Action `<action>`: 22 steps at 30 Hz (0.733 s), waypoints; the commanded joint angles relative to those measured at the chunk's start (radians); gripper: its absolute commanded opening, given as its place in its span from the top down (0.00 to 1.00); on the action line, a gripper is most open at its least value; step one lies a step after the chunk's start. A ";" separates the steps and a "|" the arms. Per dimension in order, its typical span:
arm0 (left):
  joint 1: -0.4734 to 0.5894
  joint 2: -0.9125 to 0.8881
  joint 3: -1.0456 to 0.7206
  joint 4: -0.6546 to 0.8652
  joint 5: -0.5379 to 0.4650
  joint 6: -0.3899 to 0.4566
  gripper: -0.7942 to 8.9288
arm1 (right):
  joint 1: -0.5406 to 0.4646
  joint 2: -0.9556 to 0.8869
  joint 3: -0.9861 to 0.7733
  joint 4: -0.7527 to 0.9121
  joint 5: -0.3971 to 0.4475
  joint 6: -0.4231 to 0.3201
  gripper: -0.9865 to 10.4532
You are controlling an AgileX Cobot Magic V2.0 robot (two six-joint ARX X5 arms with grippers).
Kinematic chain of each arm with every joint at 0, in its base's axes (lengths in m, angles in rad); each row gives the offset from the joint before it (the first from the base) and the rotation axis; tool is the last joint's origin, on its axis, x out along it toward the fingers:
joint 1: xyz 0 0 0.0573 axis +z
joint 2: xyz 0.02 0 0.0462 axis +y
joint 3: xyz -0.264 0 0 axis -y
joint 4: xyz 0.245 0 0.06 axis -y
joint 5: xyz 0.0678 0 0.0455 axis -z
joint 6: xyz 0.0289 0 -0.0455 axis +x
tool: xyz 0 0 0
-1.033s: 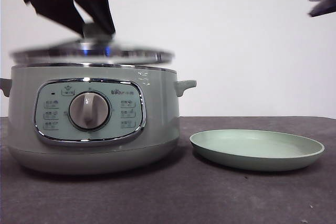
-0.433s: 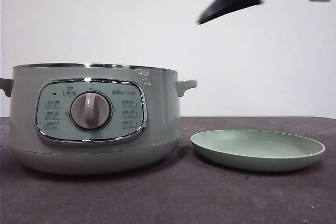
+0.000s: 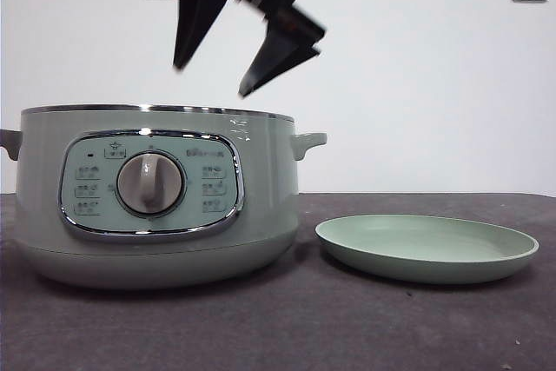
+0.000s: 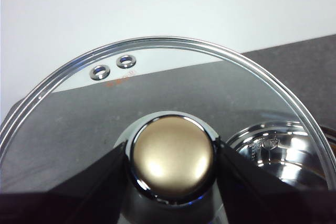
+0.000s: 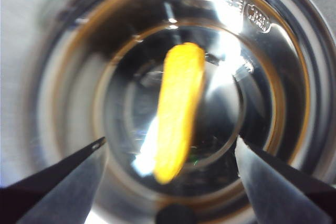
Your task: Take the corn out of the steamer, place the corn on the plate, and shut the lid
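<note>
So the right gripper hangs wide open right above the steamer toward the desk's left edge, corn lying on the shiny floor inside. Left gripper is clamped on the lid knob. Plate sits right of the steamer. Risk: that glossy cob could roll or squirt out if pinched off-centre.

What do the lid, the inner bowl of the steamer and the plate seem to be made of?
The lid looks like clear glass in a polished steel rim: the table shows through it. Its knob appears glossy, perhaps coated metal or plastic.
The steamer has a matte pale green shell; its inner bowl seems polished metal, with mirror-like glare.
The plate looks matte, plastic or ceramic; I cannot tell which.
</note>
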 commanded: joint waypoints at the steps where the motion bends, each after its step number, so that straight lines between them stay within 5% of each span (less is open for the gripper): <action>1: 0.001 -0.020 0.016 0.035 -0.010 0.012 0.93 | 0.016 0.084 0.067 -0.023 0.027 -0.055 0.56; 22: 0.001 -0.019 0.016 0.003 -0.009 0.011 0.93 | 0.077 0.315 0.164 0.003 0.115 -0.102 0.68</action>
